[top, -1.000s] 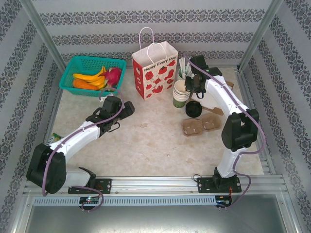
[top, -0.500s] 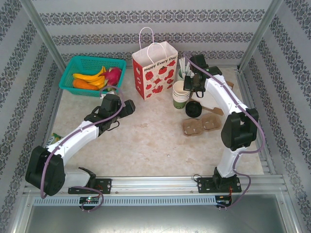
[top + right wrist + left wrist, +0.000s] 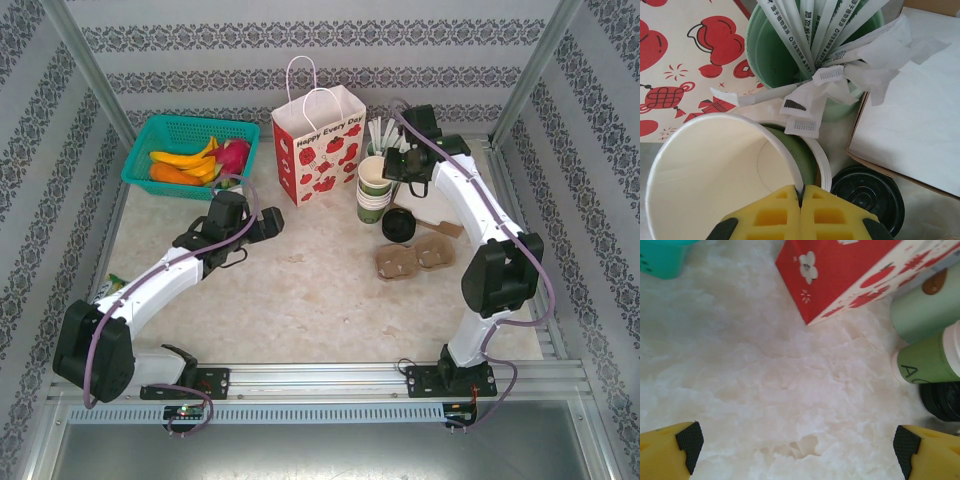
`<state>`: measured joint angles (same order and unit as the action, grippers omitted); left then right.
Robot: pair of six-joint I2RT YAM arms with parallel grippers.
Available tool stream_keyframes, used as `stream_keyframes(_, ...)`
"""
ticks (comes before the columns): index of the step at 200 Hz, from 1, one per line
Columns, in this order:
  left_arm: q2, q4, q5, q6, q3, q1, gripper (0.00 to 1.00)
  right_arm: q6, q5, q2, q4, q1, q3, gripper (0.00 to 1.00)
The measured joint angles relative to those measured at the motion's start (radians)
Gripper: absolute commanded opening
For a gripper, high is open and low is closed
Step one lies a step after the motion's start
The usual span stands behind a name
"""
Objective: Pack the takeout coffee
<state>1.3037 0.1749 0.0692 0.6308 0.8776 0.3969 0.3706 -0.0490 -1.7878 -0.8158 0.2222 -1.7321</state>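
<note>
Loose black lids lie on the worktop (image 3: 300, 290) just beside the stack of paper cups (image 3: 371, 205), with a cardboard tray (image 3: 415, 257) on their near side. Behind the stack, a pale green holder (image 3: 765, 55) is crammed with wrapped white sticks (image 3: 805, 30). The right pincer (image 3: 800, 192) is pinched tight on the rim of the top cup (image 3: 705, 170) — bare white inside. The left pincer (image 3: 796, 442) gapes wide over bare worktop — gripping nothing. A teal basket (image 3: 180, 190) holds fruit (image 3: 185, 165).

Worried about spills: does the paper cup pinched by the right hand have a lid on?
No, the paper cup in the right hand is open at the top, its bare white inside showing.
</note>
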Motion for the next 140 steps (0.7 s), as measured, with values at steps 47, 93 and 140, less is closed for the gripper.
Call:
stream_keyframes(47,0.079,0.052,0.108,0.004,0.174,-0.039,0.99,0.0,0.049,0.053,-0.003,0.018,-0.002,0.0)
stream_keyframes(93,0.113,0.169,0.114,0.027,0.262,-0.044,0.99,-0.001,0.076,0.18,-0.01,0.083,-0.019,0.0)
stream_keyframes(140,0.074,0.285,0.082,0.037,0.275,-0.073,0.99,0.032,0.076,0.214,-0.008,0.201,-0.021,0.0)
